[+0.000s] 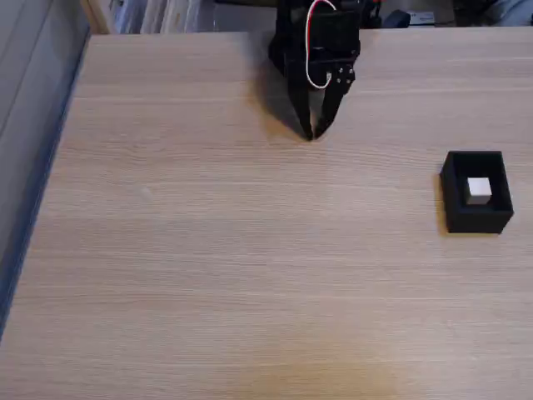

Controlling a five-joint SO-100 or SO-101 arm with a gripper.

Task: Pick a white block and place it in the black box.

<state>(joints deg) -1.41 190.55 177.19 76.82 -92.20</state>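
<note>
In the fixed view the end effector [314, 133] is seen near the far edge of the counter [208, 275], pointing down toward the camera, w/ its two fingers brought together to a narrow point at the tips. Nothing is held between them.

The white block [478, 190] is found well apart from the end effector, to its right and nearer to the camera, i.e. diagonally down-right in the picture. It is not lying on the bare wood: it sits inside the black box [475, 218], approx. in the middle of the compartment, w/ the walls around it on all sides. No long axis can be given for it, since it is a cube.

So the placing is judged as already done, and the block needs no more grasp. If a move is made next, it is probably only a retreat of the arm; the box lies off to the side and is not crossed by such a path.
</note>
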